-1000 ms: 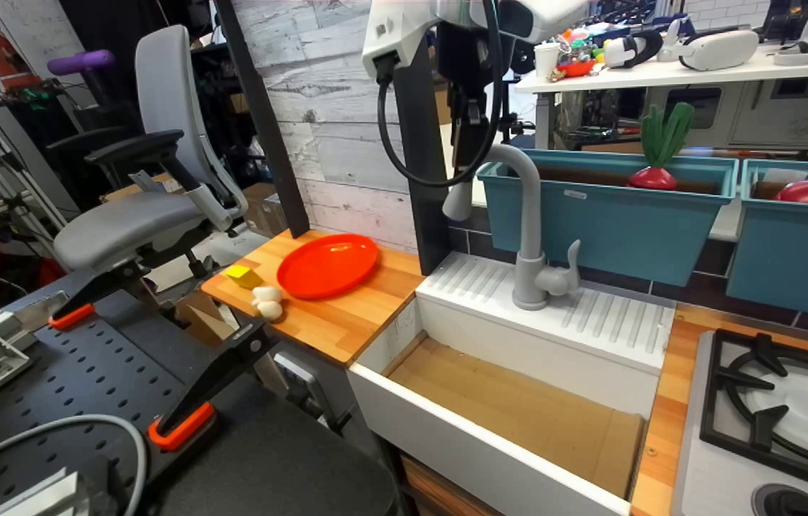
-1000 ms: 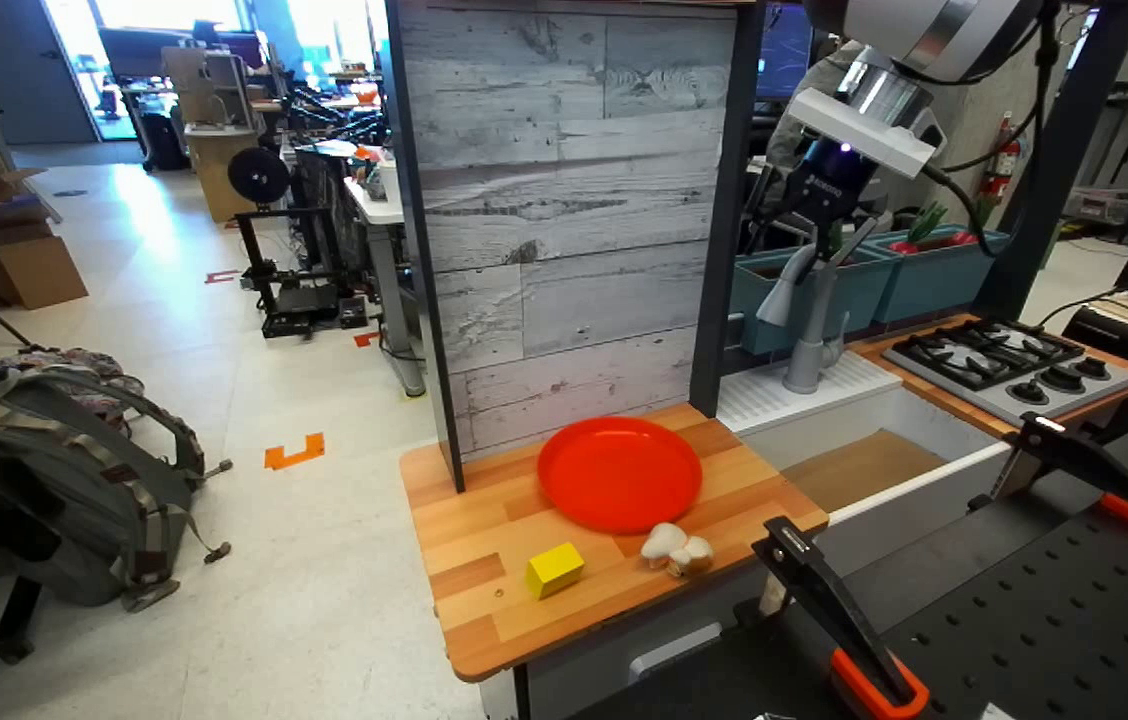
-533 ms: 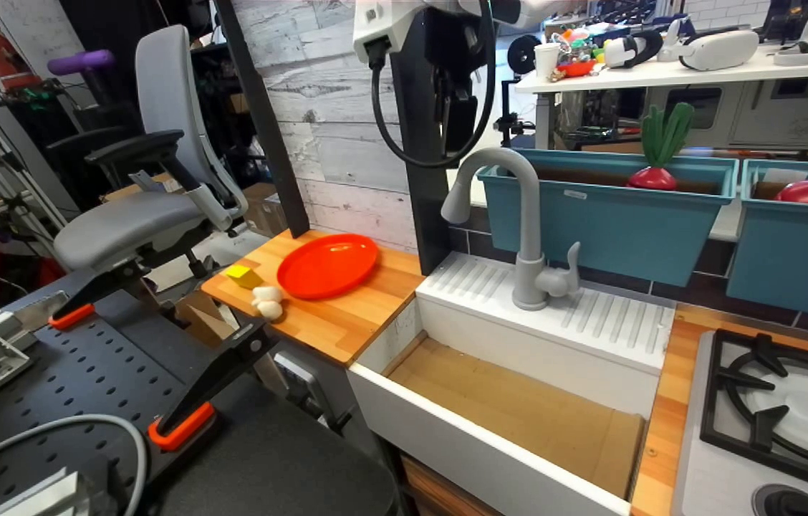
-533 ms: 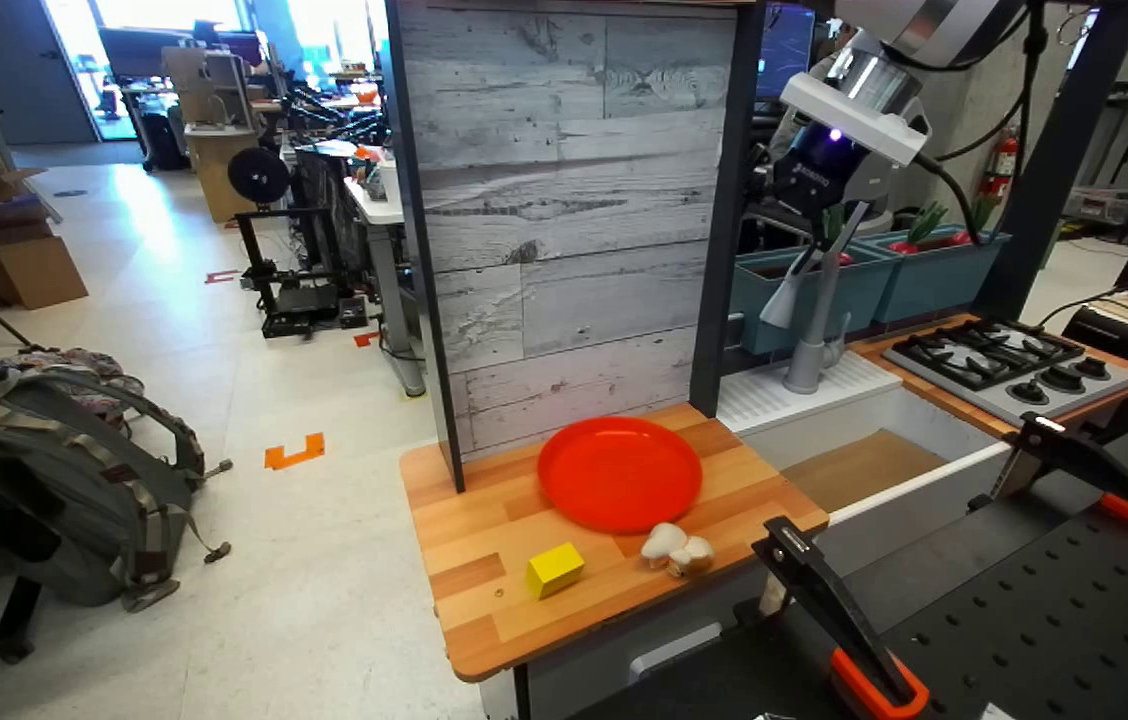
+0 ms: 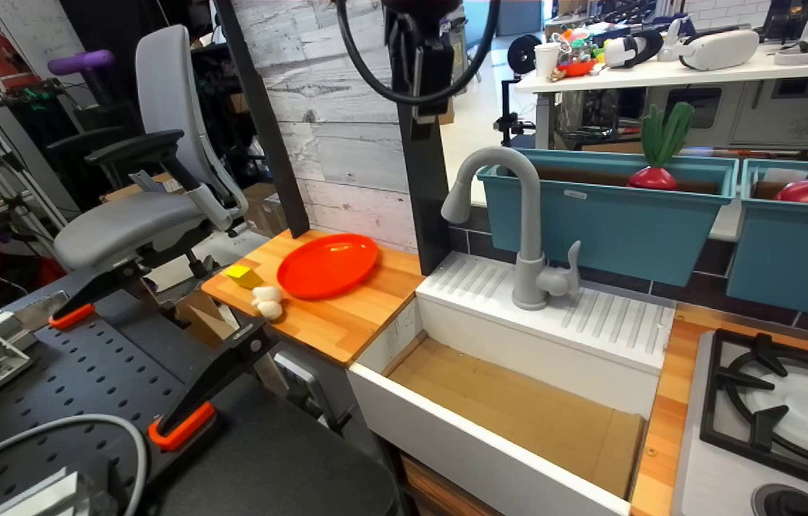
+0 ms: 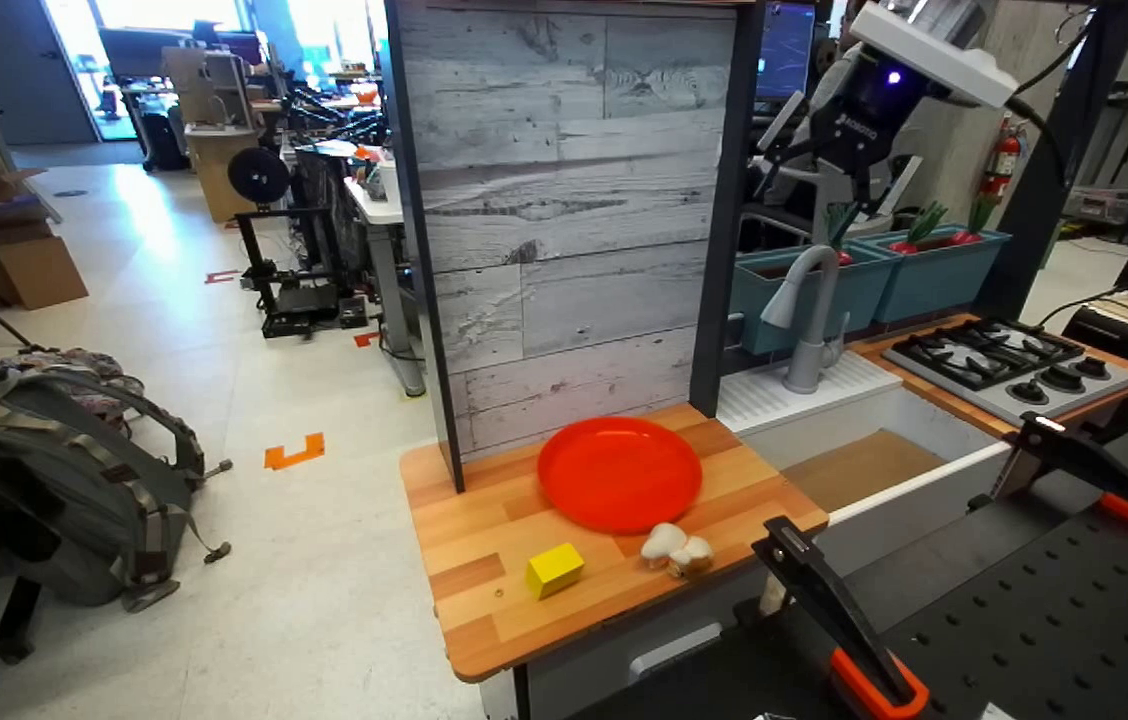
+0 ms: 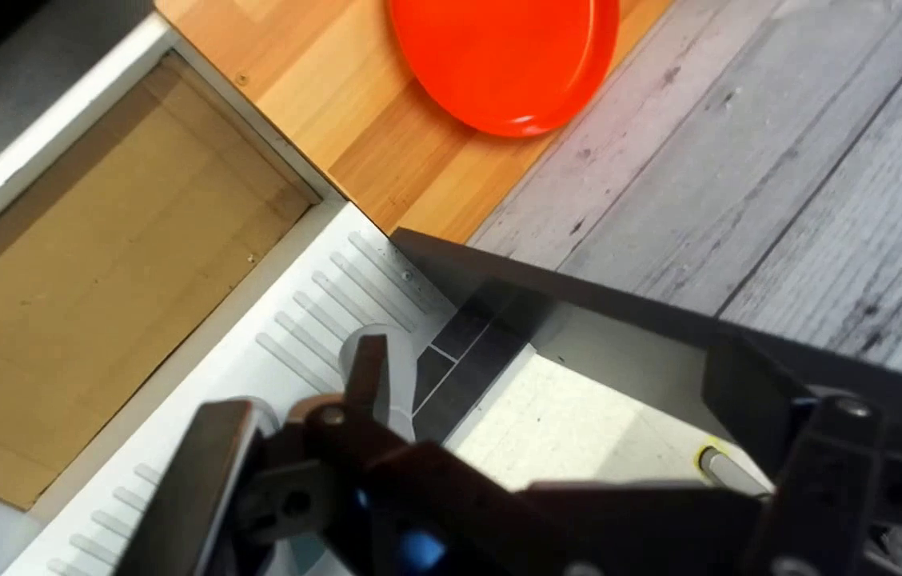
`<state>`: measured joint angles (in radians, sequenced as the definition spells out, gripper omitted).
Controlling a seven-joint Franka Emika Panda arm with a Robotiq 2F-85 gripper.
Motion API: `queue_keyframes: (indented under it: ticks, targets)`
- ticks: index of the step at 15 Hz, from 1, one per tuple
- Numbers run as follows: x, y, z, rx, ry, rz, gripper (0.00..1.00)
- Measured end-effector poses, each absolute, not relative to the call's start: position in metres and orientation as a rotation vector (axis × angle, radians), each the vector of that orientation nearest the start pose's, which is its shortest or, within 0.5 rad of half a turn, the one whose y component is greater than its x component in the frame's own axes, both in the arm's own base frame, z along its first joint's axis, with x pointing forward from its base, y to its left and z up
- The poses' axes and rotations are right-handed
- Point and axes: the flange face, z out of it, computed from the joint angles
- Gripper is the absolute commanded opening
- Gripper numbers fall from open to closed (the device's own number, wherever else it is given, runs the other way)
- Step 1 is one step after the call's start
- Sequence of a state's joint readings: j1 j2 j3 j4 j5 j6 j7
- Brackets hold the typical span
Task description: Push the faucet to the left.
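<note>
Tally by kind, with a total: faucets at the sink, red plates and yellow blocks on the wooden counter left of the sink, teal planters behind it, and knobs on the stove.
Faucet: 1
Red plate: 1
Yellow block: 1
Teal planters: 2
Stove knobs: 3
Total: 8

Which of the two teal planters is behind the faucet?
The planter nearer the red plate: the faucet stands in front of it, while the other planter sits nearer the stove.

In the wrist view, faucet (image 7: 401, 374) partly hidden behind the claw (image 7: 583, 396); red plate (image 7: 511, 60) cropped at top.
</note>
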<state>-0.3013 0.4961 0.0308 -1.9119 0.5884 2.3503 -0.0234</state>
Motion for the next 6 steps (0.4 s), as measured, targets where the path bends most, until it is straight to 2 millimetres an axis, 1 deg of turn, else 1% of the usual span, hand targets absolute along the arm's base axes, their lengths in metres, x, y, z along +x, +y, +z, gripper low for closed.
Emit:
queue_keyframes:
  ticks: [3, 6]
  targets:
    - [0.559, -0.138, 0.239, -2.678, 0.745, 0.060, 1.00]
    - [0.514, -0.102, 0.240, -2.791, 0.567, 0.141, 1.00]
